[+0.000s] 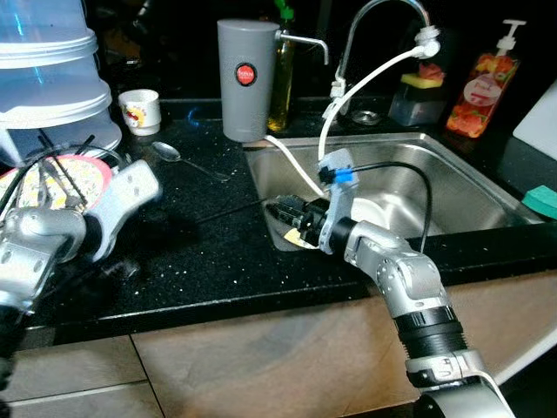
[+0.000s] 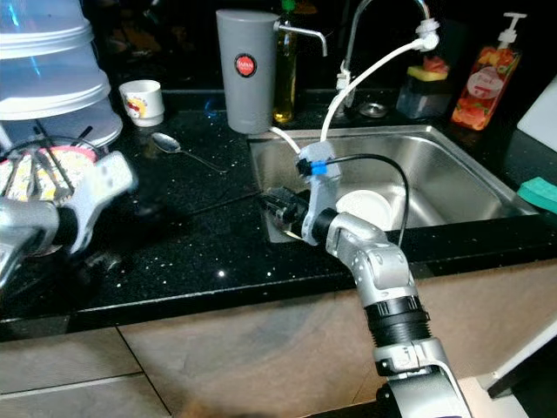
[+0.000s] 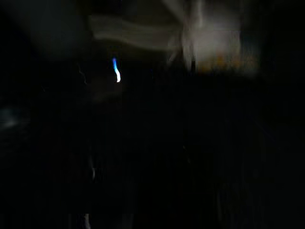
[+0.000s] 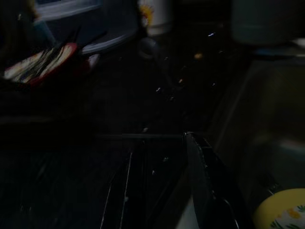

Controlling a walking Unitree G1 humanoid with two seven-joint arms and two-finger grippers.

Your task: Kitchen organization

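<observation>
Two silver arms reach over a black speckled tabletop [image 1: 218,261] beside a steel sink [image 1: 452,174]. The right claw [image 1: 283,212] sits at the sink's near left corner, its black fingers pointing left over the tabletop edge; in the right wrist view the fingers [image 4: 200,162] lie close together, but the dark picture does not let me tell whether they are fully closed or gripping anything. Just beside that claw, inside the sink, lies a yellow-rimmed dish [image 4: 281,210] with a leaf print, and a white bowl [image 2: 365,209] rests on the sink floor behind the forearm. The left arm is raised over the left part of the tabletop, near a red-rimmed plate [image 1: 61,178] carrying dark sticks; the left claw's fingers cannot be made out, and the left wrist view is almost black and blurred. A spoon [image 1: 170,153] lies on the tabletop between the plate and the sink, with a small white cup [image 1: 140,111] behind it. A grey dispenser jug [image 1: 246,78] stands upright at the sink's back left corner. Stacked clear containers [image 1: 52,78] stand at the far left. A tap [image 1: 383,17] with a white hose arches over the sink, and an orange soap pump bottle [image 1: 480,87] stands at the back right.
</observation>
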